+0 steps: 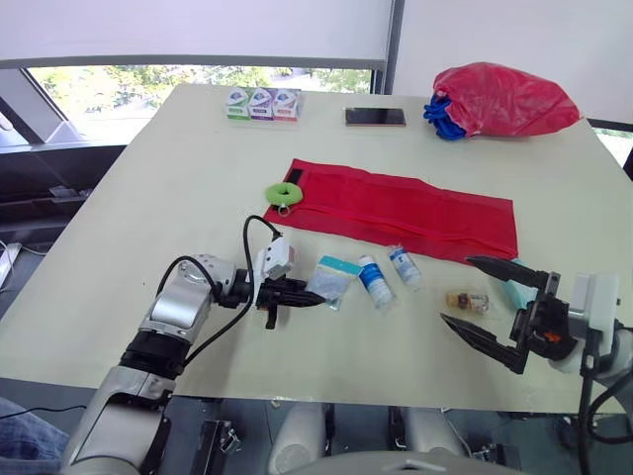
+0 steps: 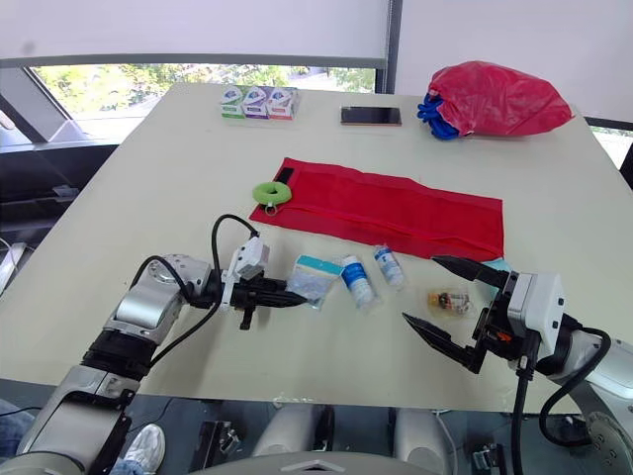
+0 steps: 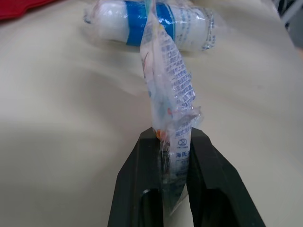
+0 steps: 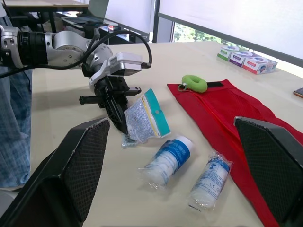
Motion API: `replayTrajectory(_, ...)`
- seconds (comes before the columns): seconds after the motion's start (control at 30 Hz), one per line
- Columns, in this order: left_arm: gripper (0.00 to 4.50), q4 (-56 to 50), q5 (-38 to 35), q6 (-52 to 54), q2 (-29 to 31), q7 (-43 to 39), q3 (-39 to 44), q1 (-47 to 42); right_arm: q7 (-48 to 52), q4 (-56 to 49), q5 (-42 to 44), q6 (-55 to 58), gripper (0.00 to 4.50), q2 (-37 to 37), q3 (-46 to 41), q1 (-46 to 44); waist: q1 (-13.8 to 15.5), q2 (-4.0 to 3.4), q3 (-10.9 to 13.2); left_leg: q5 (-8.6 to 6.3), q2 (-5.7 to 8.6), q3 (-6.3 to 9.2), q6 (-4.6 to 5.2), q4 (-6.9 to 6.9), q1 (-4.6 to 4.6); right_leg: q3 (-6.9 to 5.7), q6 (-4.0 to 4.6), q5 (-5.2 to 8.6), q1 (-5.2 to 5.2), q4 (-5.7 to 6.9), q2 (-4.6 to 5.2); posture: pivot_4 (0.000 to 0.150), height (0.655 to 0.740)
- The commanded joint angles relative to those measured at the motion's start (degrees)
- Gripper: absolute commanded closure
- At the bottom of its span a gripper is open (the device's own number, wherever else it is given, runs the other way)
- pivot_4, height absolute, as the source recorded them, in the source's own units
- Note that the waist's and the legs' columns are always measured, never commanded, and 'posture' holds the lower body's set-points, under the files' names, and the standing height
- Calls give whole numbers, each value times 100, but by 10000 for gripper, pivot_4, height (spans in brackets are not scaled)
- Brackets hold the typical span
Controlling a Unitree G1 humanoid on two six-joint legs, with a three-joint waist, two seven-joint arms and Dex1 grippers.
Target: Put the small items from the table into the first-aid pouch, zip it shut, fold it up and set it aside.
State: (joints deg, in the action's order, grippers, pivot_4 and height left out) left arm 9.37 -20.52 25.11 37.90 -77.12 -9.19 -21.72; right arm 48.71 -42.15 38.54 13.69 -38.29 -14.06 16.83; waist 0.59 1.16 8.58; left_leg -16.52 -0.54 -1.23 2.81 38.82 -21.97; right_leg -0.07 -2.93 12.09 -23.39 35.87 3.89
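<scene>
**Lightly pinched: a flimsy packet at the left gripper's tips**

The left gripper [image 3: 173, 138] is closed on the corner of a clear plastic packet [image 1: 331, 280] with a teal header strip. The film is crumpled between the two black fingers. The packet lies on the table [image 1: 178, 178], just in front of the open red first-aid pouch [image 1: 406, 210] and beside two wrapped bandage rolls [image 1: 375, 280].

The packet looks very light, limp and slick. Held by one corner it will likely droop and swing, and the film could slide out of a shallow grip. A deeper bite across the stiffer header strip would probably hold better. The contents seem soft, so squeezing is little risk.

The bandage rolls look soft and round. They may roll, so gripping across the middle seems best.

The right gripper [image 1: 457, 290] hangs with its jaws wide apart, well above the table, where there is a small amber packet [image 1: 465, 300] near the pouch's right end. That item looks small and perhaps fragile, so it calls for a gentle close.

The pouch is thin cloth lying flat, with a green ring [image 1: 285, 193] at its left end. It will need holding down while items go in.
</scene>
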Motion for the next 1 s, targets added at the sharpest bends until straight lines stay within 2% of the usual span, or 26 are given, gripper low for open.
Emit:
replayTrajectory(0.03, 43656, -697, -801, 919, 43, 63, 470, 24, -431, -187, 218, 467, 0, 28, 211, -191, 8, 7, 6, 0, -2, 2, 0, 0, -3, -2, 0, 0, -3, 1, 0, 1500, 7400)
replayTrajectory(0.1, 43779, -1050, -1274, 1466, -8, 126, 648, 25, -972, -255, 289, 934, 0, 113, 426, -436, 10, 8, 7, 0, -2, 2, -1, 0, -4, -3, 1, 0, -5, 1, 1, 1500, 7400)
replayTrajectory(0.27, 43803, -1560, -2377, 2510, -333, 493, 1082, -144, -2174, -444, 1283, 2236, 0, 396, 950, -1235, 20, 9, 10, 1, -1, 4, -1, 0, -6, -3, 3, -1, -5, 1, 3, 1500, 7400)
replayTrajectory(0.4, 43803, -1746, -3257, 3237, -690, 1002, 1449, -422, -3208, -268, 2560, 3246, 0, 503, 1182, -2013, 10, 14, 13, 1, 2, 8, -1, 0, -10, -6, 4, -2, -6, 1, 3, 1500, 7400)
replayTrajectory(0.57, 43803, -1879, -3723, 3665, -914, 1475, 1503, -657, -4113, -8, 4198, 3367, 0, 917, 1293, -2564, 6, 17, 14, 1, 7, 16, -1, 0, -15, -8, 0, -6, -6, 0, 0, 1500, 7400)
replayTrajectory(0.8, 43803, -1970, -3837, 3754, -985, 1680, 1362, -733, -4841, 221, 5039, 3357, 0, 987, 1551, -3028, 2, 16, 14, 1, 10, 13, -1, 0, -15, -5, 5, -3, -6, -1, 1, 1500, 7400)
replayTrajectory(0.9, 43803, -1983, -3844, 3762, -1017, 1709, 1290, -760, -4994, 237, 5156, 3277, 7310, 1056, 1628, -3149, 3, 17, 14, 1, 11, 13, -1, 0, -14, -5, 5, -3, -6, 0, 0, 1500, 7400)
replayTrajectory(0.97, 43803, -2009, -3834, 3764, -1011, 1696, 1236, -760, -5072, 238, 5202, 3212, 18261, 1118, 1644, -3179, 1, 17, 14, 1, 11, 13, -1, 0, -15, -5, 5, -3, -6, 0, -1, 1500, 7400)
replayTrajectory(1.0, 43803, -2015, -3834, 3766, -1005, 1692, 1219, -755, -5115, 240, 5215, 3167, 21639, 1152, 1641, -3185, 1, 17, 14, 1, 11, 13, -1, 0, -15, -5, 5, -3, -6, 0, -2, 1500, 7400)
